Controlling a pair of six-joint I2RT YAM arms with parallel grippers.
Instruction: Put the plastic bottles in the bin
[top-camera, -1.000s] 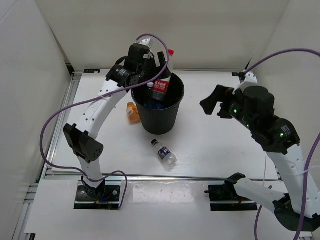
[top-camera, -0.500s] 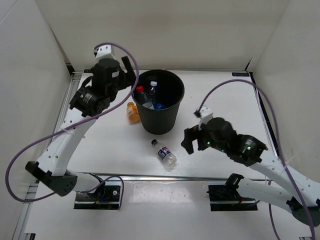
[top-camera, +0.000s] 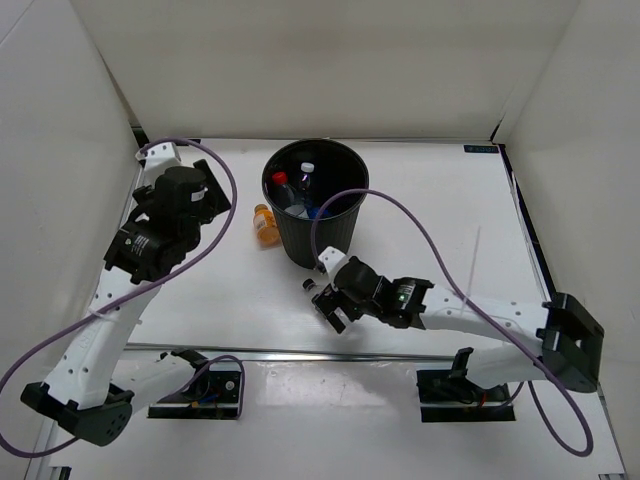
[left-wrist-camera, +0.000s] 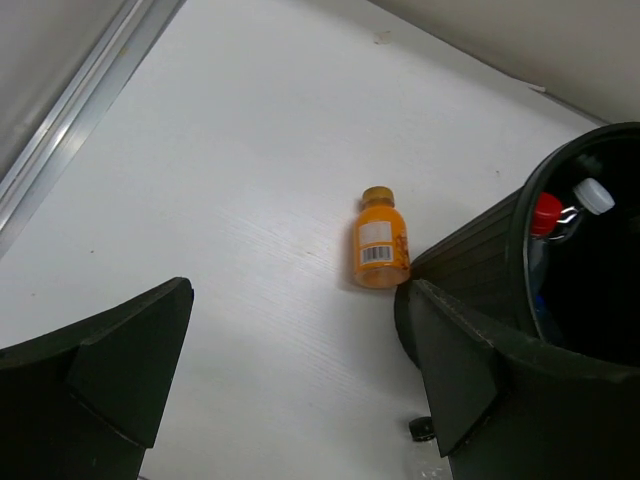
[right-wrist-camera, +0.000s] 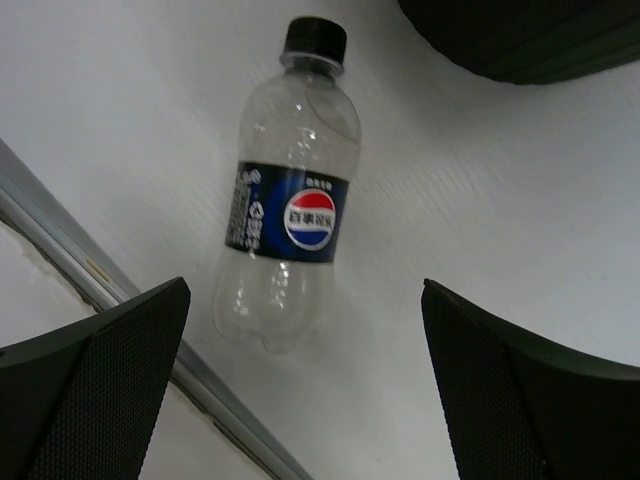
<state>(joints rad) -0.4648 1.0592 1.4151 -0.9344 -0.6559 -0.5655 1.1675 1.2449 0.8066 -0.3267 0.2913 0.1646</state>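
The right gripper is hanging spread, empty, above a blue-labelled bottle lying on the surface. The left gripper, likewise released, is facing the orange bottle beside the bin, which is holding a red-capped bottle and a white-capped bottle, bodies shadowed.

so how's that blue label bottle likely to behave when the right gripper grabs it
The bottle looks clear right through, no liquid showing, so it is probably light, and its wall may dent when squeezed. It lies on its side on the table, round-bodied, so an off-centre nudge would likely roll it. The smooth plastic could slip.
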